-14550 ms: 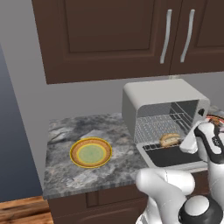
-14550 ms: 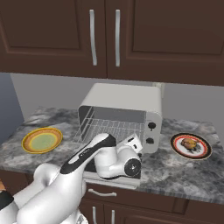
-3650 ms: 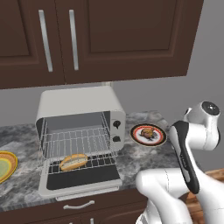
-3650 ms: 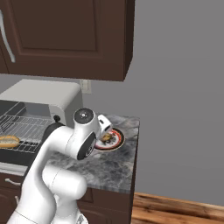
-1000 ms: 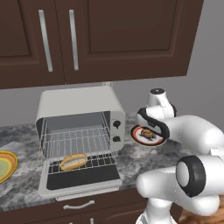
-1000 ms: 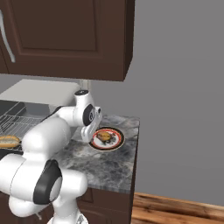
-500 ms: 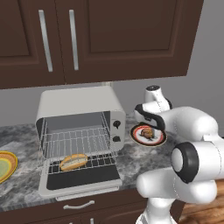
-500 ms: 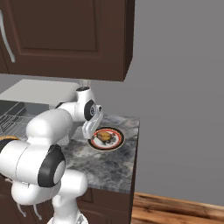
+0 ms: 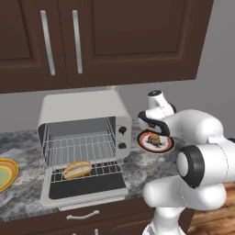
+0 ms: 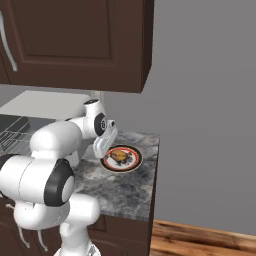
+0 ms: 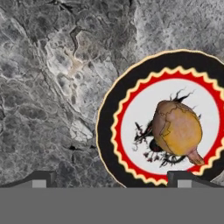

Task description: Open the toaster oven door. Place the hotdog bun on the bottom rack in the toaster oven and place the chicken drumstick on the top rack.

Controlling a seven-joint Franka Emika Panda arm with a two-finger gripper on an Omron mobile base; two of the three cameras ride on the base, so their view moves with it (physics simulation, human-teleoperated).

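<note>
My two-finger gripper (image 11: pixel 109 177) hangs wide open and empty over the roasted brown-orange chicken drumstick (image 11: pixel 177 130) on the black-and-red rimmed plate (image 11: pixel 107 131), right of centre in hand view; probably light, greasy, firm, so I'd pinch across the fat middle.

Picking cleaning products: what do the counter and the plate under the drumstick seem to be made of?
Counter: looks like polished grey stone, marble or granite, going by its mottled veining. Plate: probably glazed ceramic, smooth with a printed black rim and red scalloped band; the render leaves it open.
</note>
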